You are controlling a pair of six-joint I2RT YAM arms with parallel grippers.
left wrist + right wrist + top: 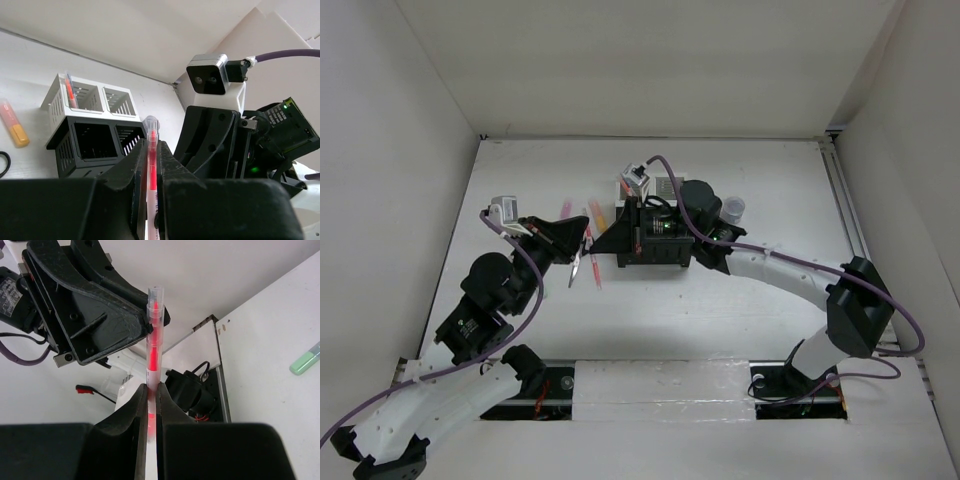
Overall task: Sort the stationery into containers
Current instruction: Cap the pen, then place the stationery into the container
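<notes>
1. The left gripper point(151, 149) is clamped on one thin red pen point(151, 131), which stands up between its two fingers.
2. The right gripper point(151, 392) also pinches a red pen shaft. The shaft's clear end reaches the left gripper's finger. The top view shows a single red pen between both tips, just left of the containers, but I cannot tell for certain that both grippers hold the same one.
3. The mesh organiser point(64, 150) has four compartments, two white and two black. One standing pen point(70, 91) leans in the left white one.
4. On the table point(280, 315) lie one orange-tipped highlighter point(14, 125) and one green highlighter point(306, 361).
</notes>
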